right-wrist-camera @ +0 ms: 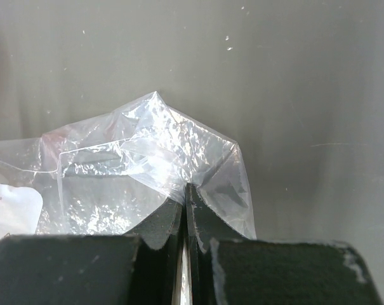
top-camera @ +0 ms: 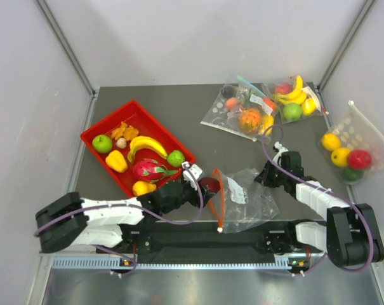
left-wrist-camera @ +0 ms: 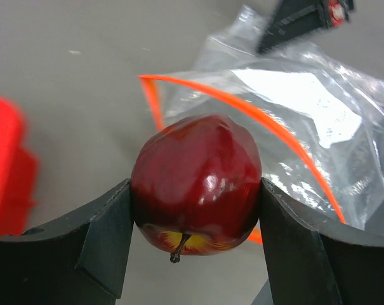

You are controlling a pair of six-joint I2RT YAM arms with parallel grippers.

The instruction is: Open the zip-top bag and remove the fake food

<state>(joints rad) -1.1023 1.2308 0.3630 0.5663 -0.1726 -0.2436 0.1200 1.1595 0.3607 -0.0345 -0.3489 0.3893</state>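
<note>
The zip-top bag lies crumpled at the table's front middle, its orange-red zip strip gaping toward the left. My left gripper is shut on a piece of the fake food, a dark red toy apple, stem toward the camera, just outside the bag's mouth. In the left wrist view both black fingers press the apple's sides. My right gripper is shut on a corner of the clear bag at its far end. A white label shows on the plastic.
A red tray at the left holds green apples, a banana, a pink dragon fruit and yellow pieces. Two filled clear bags lie at the back. Another bag of fruit rests at the right edge.
</note>
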